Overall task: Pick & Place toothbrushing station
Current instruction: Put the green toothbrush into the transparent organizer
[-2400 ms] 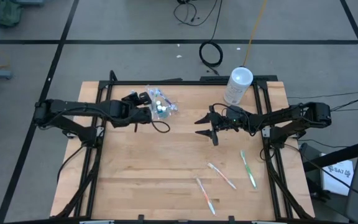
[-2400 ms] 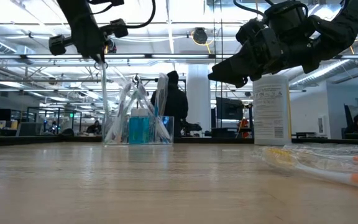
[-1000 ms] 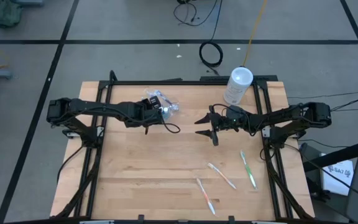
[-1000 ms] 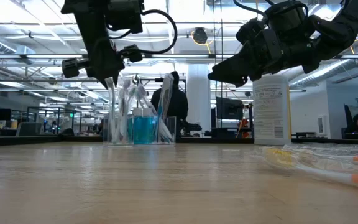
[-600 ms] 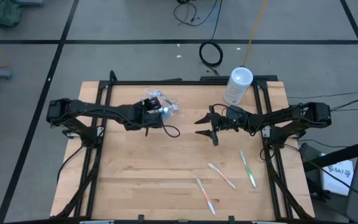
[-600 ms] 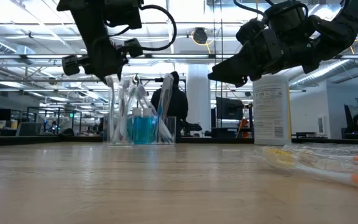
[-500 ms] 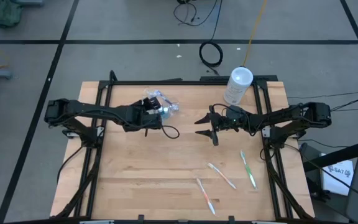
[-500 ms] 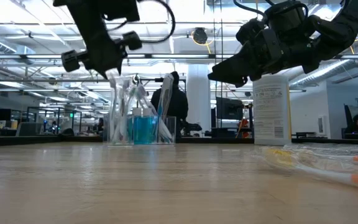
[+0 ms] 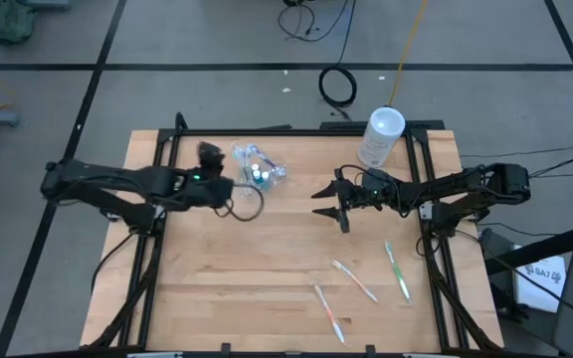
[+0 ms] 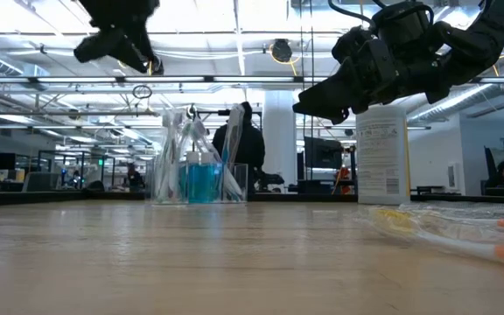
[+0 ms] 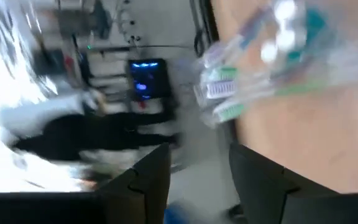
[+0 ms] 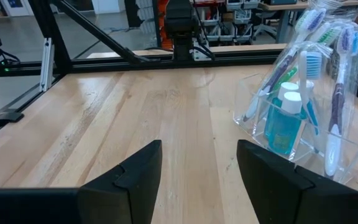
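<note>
- Three loose brushes (image 9: 361, 281) lie flat on the near right part of the table (image 9: 227, 268), well apart from the holder; one (image 9: 397, 268) has a green handle.
- They are likely light, stiff and thin. Lying flat they give little to pinch, so I would take one across the middle of the handle, fingers straddling it.
- The right gripper (image 9: 332, 204) hangs over mid-table, between the loose brushes and the far edge. Its fingers stand apart and hold nothing; the right wrist view shows bare wood between them.
- The holder (image 12: 291, 134), a clear plastic stand at the far left of centre, carries upright brushes (image 12: 308, 74) and blue white-capped tubes (image 10: 198, 179).
- It is probably light and easily tipped, with slick walls; brushes go in from above, head up.
- A crinkly clear wrap seems to sit around the brush tops, though the glare makes that uncertain.
- The left gripper (image 9: 212, 154) is just beside the holder, on its left, and raised above it in the low view. Its fingers (image 11: 143, 180) are parted with nothing between them, touching nothing.
- A white canister (image 9: 381, 136) stands at the far right edge.
</note>
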`<state>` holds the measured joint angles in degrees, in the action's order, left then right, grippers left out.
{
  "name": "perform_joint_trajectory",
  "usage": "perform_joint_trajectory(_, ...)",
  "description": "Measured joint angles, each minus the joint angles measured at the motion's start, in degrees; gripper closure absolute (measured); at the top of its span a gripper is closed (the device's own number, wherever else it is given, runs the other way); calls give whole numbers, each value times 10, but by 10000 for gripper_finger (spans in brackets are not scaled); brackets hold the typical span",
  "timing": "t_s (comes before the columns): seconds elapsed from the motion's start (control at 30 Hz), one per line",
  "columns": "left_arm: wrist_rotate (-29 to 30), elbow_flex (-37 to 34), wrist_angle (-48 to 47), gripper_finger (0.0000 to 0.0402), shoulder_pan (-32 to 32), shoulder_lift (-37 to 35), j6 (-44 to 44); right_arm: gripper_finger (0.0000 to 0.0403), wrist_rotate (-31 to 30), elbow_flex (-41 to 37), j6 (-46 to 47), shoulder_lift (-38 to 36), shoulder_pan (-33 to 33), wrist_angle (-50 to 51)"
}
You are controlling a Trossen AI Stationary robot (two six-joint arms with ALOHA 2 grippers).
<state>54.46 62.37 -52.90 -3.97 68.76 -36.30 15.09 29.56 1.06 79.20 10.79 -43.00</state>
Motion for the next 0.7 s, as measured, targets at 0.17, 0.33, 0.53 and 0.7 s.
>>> perform_joint_trajectory(0.17,-41,0,-55,231,1,-78,358,202,0,0,0,0,0,0)
perform_joint_trajectory(0.33,-113,-30,-86,231,-10,-159,517,202,-1,0,0,0,0,0)
perform_joint_trajectory(0.53,-105,-137,1,231,-48,-244,566,202,-2,0,-2,0,0,-35)
perform_joint_trajectory(0.7,-158,-259,207,231,-70,-276,530,202,-16,0,10,0,-1,-78)
